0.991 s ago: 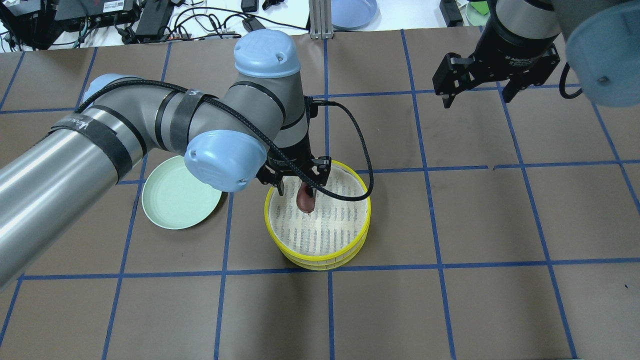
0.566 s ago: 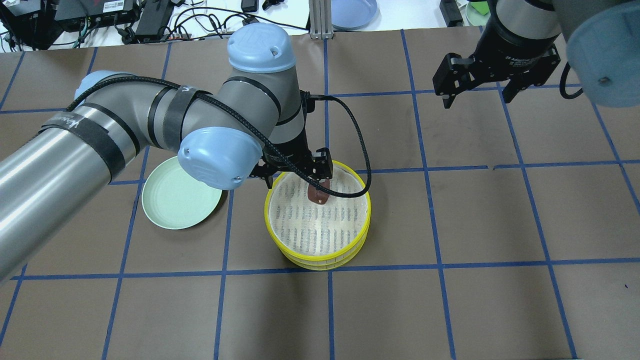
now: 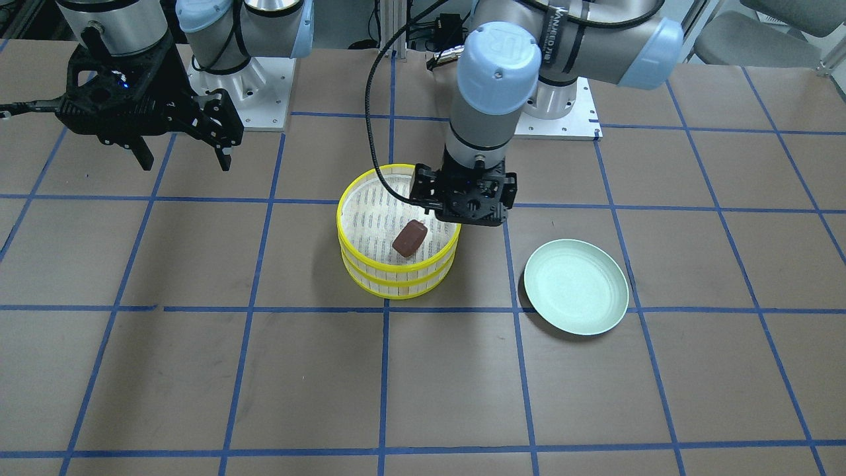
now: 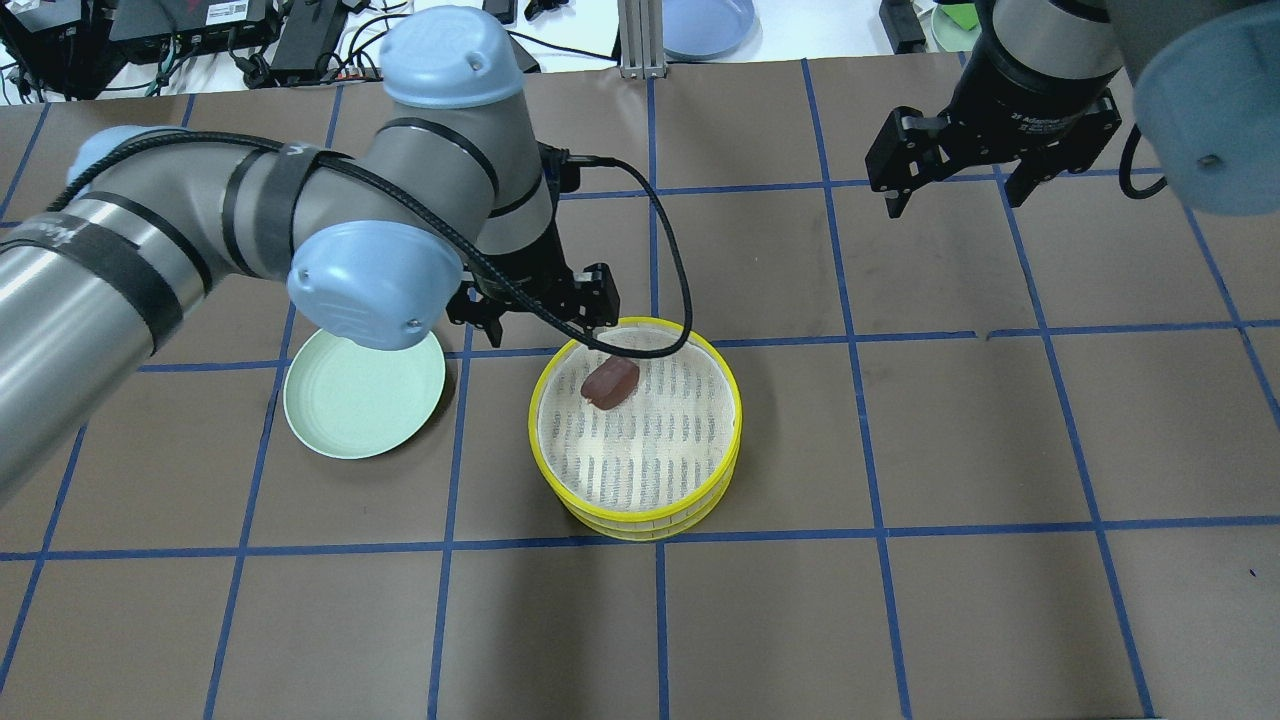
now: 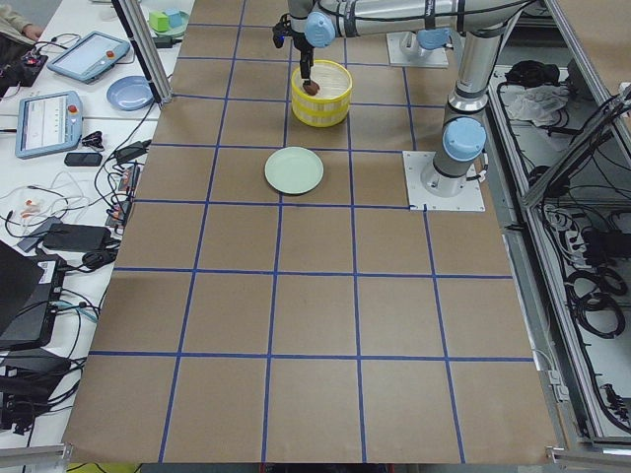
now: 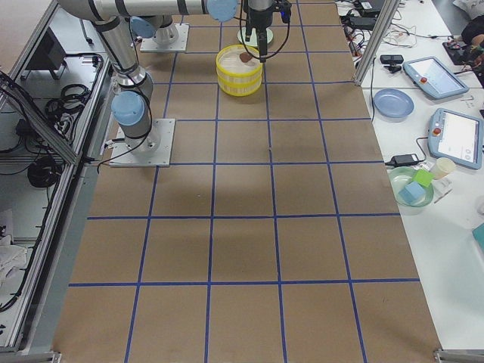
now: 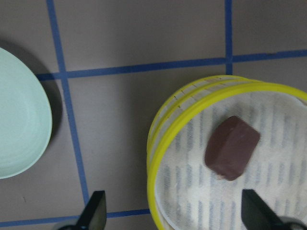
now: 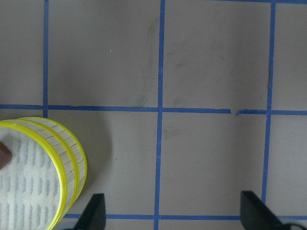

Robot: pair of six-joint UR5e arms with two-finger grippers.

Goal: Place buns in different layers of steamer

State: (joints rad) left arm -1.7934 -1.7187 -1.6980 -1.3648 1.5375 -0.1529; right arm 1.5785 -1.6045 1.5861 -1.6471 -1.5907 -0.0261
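Surface: a brown sheet ruled into squares by blue tape, carrying a stack of trays and a plate.
Background: a white bench beyond the far edge, crowded with cables and black boxes; a blue dish sits there too.
Layers of steamer: two yellow-rimmed trays near the middle of the surface, the upper layer stacked squarely on the lower layer (the lower one's inside is covered, so what it holds cannot be told).
Reddish-brown bun: lies loose on the woven base of the upper layer, toward the rim on the plate's side and away from the robot; nothing touches it.
Left arm: reaches in over the gap between plate and stack, wrist pointing down.
Left jaws: spread wide and gripping nothing. They hang above the stack's rim, near the bun but clear of it. In the wrist view the two fingertips stand far apart, one over the bare surface and one over the tray.
Right arm: raised over bare squares, well apart from the stack.
Right jaws: spread wide, gripping nothing; the right wrist view catches only the stack's edge in its lower left corner.
Plate: pale green, flat on the surface near the stack on the robot's left, not touching it.
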